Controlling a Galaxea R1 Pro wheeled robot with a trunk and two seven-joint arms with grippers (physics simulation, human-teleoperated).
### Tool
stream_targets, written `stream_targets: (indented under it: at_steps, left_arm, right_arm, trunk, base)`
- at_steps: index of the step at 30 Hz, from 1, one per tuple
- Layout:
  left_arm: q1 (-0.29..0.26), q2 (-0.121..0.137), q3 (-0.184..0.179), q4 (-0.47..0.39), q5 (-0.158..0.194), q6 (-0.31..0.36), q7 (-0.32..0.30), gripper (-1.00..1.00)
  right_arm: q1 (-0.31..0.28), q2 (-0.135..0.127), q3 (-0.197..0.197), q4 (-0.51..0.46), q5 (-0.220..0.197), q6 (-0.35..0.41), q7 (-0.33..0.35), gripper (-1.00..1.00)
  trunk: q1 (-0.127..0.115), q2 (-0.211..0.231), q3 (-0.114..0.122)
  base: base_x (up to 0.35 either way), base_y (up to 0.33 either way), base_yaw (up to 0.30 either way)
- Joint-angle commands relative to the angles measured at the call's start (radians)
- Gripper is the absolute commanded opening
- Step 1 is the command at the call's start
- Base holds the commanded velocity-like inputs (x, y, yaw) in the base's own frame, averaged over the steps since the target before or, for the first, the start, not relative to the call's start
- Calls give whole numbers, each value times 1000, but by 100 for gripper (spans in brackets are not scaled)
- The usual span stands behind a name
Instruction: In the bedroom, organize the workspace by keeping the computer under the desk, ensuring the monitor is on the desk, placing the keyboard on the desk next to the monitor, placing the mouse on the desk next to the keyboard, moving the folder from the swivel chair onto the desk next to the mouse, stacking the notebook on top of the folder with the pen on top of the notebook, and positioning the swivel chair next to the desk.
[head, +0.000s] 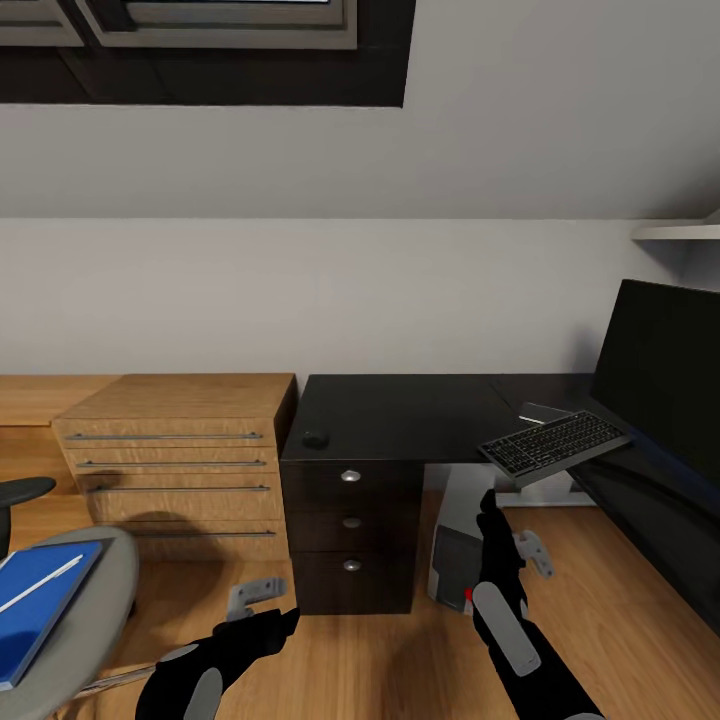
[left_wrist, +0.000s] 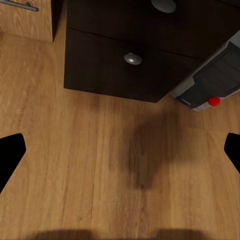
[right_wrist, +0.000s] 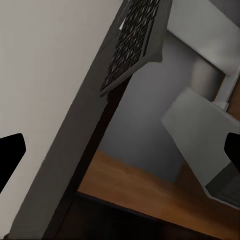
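Note:
The black-topped desk (head: 400, 405) has the small black mouse (head: 316, 438) near its left front corner. The keyboard (head: 555, 446) lies tilted at the inner edge, partly overhanging it, and shows from above in the right wrist view (right_wrist: 132, 42). At the right stands the monitor (head: 665, 375). Under the desk sits the computer (head: 452, 560) (left_wrist: 212, 82). On the swivel chair (head: 100, 600) at lower left lies the blue folder (head: 40, 610), with the white pen (head: 40, 584) on it. I cannot make out the notebook. My left gripper (head: 255, 595) (left_wrist: 120, 150) hangs open over the floor. My right gripper (head: 525, 550) (right_wrist: 120, 155) is open near the keyboard.
A light wooden drawer unit (head: 175, 460) stands directly left of the desk's dark drawers (head: 350, 520) (left_wrist: 117, 65). A thin grey flat item (head: 545, 411) lies behind the keyboard. Bare wood floor (head: 370, 660) stretches between the chair and the desk.

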Motion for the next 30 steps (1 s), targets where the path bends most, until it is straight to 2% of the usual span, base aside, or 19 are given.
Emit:
stream_targets:
  at_steps: [1,6,7,23,30]
  left_arm:
    - [-1,0,0,-1,11,3,9,100]
    - [-1,0,0,-1,10,4,10,100]
    - [-1,0,0,-1,9,4,10,100]
    - [-1,1,3,-1,8,4,10,100]
    - [-1,1,3,-1,8,4,10,100]
  right_arm:
    - [0,0,3,-1,2,-6,-5,100]
    - [4,3,3,0,30,-8,-5,100]
    - [5,3,3,1,120,-8,-5,100]
    - [2,5,4,60,146,-7,-11,100]
    - [-2,5,1,92,141,2,-16,100]
  trunk:
    - [0,-1,-1]
    - [0,-1,-1]
    - [0,-1,-1]
    - [0,-1,-1]
    - [0,-1,-1]
  base:
    - [0,0,0]
    - [0,0,0]
    - [0,0,0]
    - [0,0,0]
    - [0,0,0]
